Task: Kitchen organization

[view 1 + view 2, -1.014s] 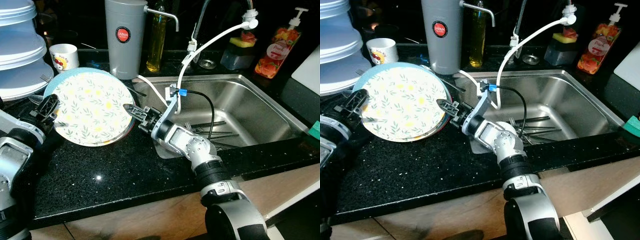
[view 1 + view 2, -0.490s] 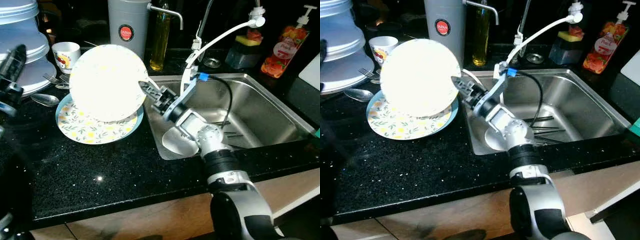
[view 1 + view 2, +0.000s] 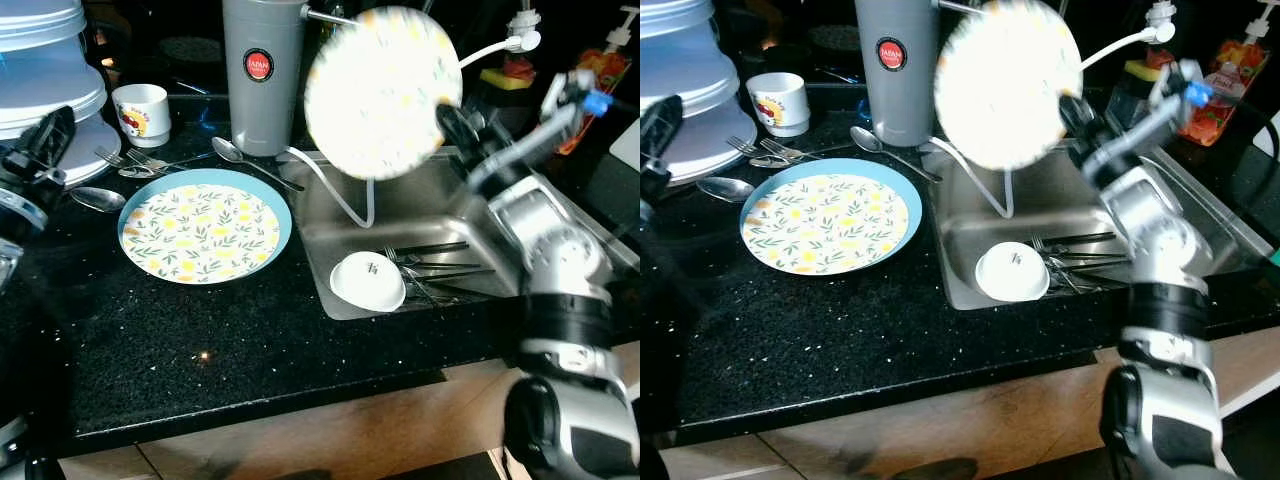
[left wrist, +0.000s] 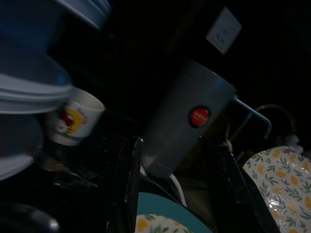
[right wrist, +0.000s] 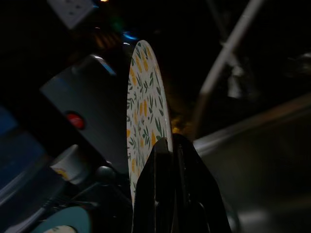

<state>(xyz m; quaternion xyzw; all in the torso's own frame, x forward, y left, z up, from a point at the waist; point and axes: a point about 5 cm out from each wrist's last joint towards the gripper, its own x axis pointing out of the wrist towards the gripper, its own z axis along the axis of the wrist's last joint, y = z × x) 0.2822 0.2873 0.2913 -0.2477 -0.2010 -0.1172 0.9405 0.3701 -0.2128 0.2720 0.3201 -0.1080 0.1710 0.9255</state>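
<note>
**Inspector:** Start with the biggest items on site.

**Assistant:** A black speckled counter (image 3: 230, 350) runs along the front, with a steel sink (image 3: 560, 215) set into it on the right. At the far left stands a stack of pale blue containers (image 3: 45, 90). A tall grey flask (image 3: 262, 70) with a red badge stands behind the sink's left corner.

**Inspector:** And the plates?

**Assistant:** Two. One blue-rimmed plate (image 3: 205, 225) with a leaf and lemon pattern lies flat on the counter, left of the sink. The second plate (image 3: 382, 92) is in the air above the sink's left end, tilted nearly on edge and blurred.

**Inspector:** What holds it?

**Assistant:** The right gripper (image 5: 167, 145). Its two black fingers are pinched onto the plate's rim, one either side of the edge, as the right wrist view shows.

**Inspector:** The left gripper?

**Assistant:** The left gripper (image 4: 177, 184) is raised at the far left beside the containers, fingers spread apart with nothing between them.

**Inspector:** Smaller items.

**Assistant:** A white bowl (image 3: 368, 282) sits upside down in the sink beside several forks (image 3: 440, 265). A white hose (image 3: 480, 55) arcs over the basin. A mug (image 3: 140, 112) stands behind the flat plate. Spoons (image 3: 100, 198) and forks lie on the counter near it.
</note>
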